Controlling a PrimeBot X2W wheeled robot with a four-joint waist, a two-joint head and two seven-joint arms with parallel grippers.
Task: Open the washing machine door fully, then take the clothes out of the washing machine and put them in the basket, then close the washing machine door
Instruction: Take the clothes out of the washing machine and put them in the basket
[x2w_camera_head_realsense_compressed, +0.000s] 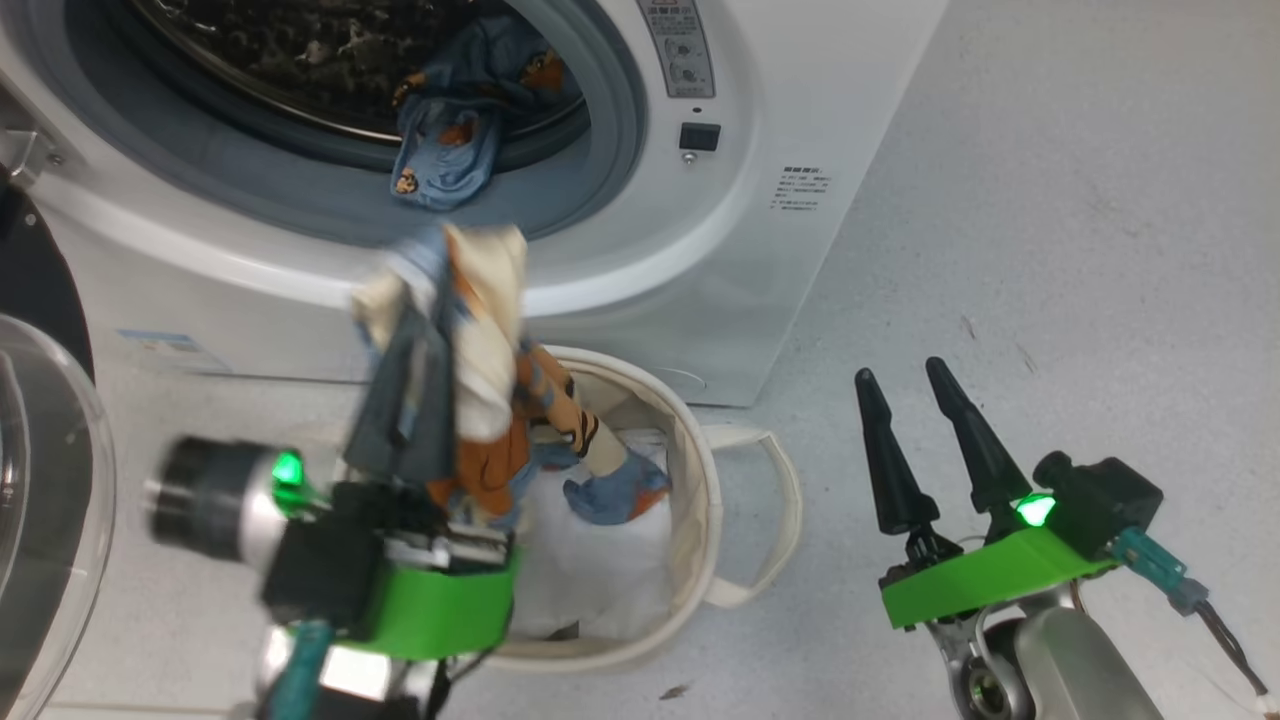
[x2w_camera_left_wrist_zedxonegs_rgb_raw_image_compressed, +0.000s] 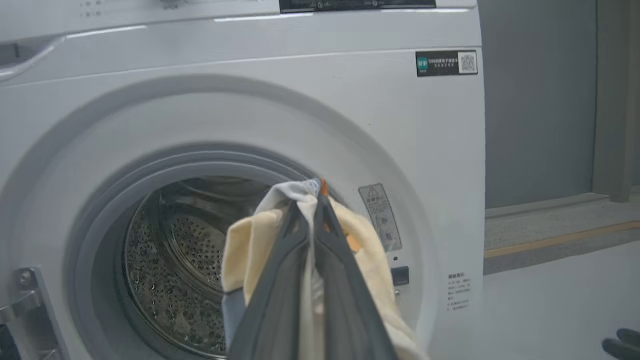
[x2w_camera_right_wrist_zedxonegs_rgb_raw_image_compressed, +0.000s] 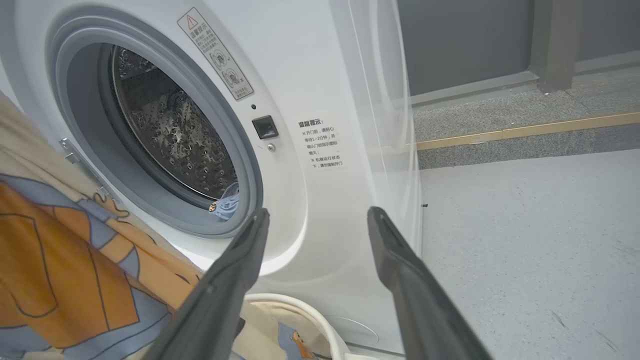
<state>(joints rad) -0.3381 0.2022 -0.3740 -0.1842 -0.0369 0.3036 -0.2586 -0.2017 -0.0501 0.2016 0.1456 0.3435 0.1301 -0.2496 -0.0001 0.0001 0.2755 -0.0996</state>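
The washing machine (x2w_camera_head_realsense_compressed: 720, 270) stands open, its door (x2w_camera_head_realsense_compressed: 45, 470) swung out at the left edge. A blue printed garment (x2w_camera_head_realsense_compressed: 450, 150) hangs over the grey gasket from the drum. My left gripper (x2w_camera_head_realsense_compressed: 430, 295) is shut on the cream, orange and blue garment (x2w_camera_head_realsense_compressed: 490, 340), holding it up above the basket (x2w_camera_head_realsense_compressed: 700, 470); the garment's lower end dangles into the basket. In the left wrist view the fingers (x2w_camera_left_wrist_zedxonegs_rgb_raw_image_compressed: 280, 280) pinch that cloth (x2w_camera_left_wrist_zedxonegs_rgb_raw_image_compressed: 245, 250) in front of the drum. My right gripper (x2w_camera_head_realsense_compressed: 905, 385) is open over the floor, right of the basket, with nothing between its fingers.
A white folded sheet (x2w_camera_head_realsense_compressed: 600, 570) lies in the basket. Grey floor (x2w_camera_head_realsense_compressed: 1050, 250) spreads to the right of the machine. In the right wrist view a raised kerb with a yellow strip (x2w_camera_right_wrist_zedxonegs_rgb_raw_image_compressed: 525, 132) runs along the far wall.
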